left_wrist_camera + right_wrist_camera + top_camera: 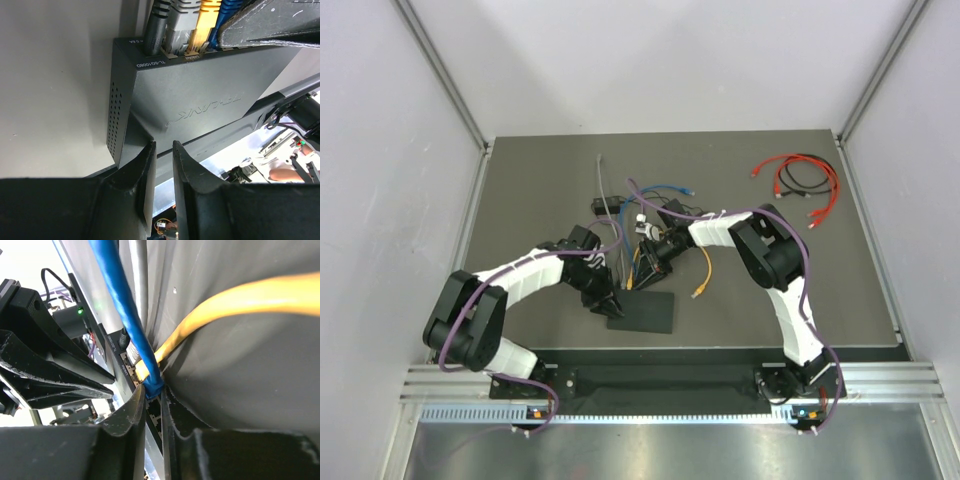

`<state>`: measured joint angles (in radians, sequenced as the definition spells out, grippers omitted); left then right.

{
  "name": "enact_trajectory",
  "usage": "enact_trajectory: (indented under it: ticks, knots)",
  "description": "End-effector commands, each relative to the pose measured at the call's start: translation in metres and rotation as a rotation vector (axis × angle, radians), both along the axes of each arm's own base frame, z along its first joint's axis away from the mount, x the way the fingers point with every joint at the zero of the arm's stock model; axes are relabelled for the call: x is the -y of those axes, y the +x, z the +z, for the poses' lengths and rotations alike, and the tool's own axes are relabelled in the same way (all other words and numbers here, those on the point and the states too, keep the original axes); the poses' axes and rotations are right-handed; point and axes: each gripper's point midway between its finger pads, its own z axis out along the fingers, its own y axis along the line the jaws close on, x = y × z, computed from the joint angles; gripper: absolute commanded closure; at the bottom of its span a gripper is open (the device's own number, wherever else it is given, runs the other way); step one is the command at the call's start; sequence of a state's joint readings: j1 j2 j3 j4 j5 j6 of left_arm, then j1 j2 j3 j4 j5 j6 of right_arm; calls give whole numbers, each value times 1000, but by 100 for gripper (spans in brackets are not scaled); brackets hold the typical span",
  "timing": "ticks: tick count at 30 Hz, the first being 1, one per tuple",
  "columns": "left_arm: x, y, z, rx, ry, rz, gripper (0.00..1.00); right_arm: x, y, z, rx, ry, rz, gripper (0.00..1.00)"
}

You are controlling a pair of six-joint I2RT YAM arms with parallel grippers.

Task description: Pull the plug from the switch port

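Left hand (162,146) rests on switch (210,90), embossed TP-LINK, TL-SG1008D | right hand (154,394) pinches blue plug (151,384)

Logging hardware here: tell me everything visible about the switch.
The switch is a flat matte-black box on the table, vent holes on one side, embossed logo on top. Dark grey, light grey, yellow and blue plugs sit along one edge. The left gripper rests on the switch's top; the right gripper pinches the blue plug.

Switch (642,311): near middle of table's front edge, between grippers.
Plug row (185,25): in switch's far edge.
Left gripper (605,305): switch's left end.
Right gripper (638,278): astride one plug (152,385).
Spare cables (800,185): far right.
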<state>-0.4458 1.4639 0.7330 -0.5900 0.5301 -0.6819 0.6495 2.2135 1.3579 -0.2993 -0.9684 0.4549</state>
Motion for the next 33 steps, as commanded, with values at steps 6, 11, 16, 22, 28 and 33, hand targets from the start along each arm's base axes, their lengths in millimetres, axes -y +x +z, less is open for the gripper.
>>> enact_trajectory:
  ticks: [6, 11, 16, 22, 28, 33]
  knots:
    - [2, 9, 2, 36, 3, -7, 75, 5, 4, -33, 142, -179, -32, 100]
    - [-2, 7, 0, 23, 27, -1, 75, 5, 18, -27, 217, -190, -147, 100]
    - [-6, -1, -9, -24, 53, -2, 75, -10, 31, -11, 211, -119, -221, 100]
    - [-8, -2, -8, -17, 54, -5, 75, -15, 33, -10, 113, -62, -274, 100]
    - [-8, -4, -9, -25, 58, -15, 75, -20, 37, -1, 83, -11, -303, 100]
    - [-9, -4, -9, -25, 60, -22, 75, -22, 41, 4, 37, 15, -349, 100]
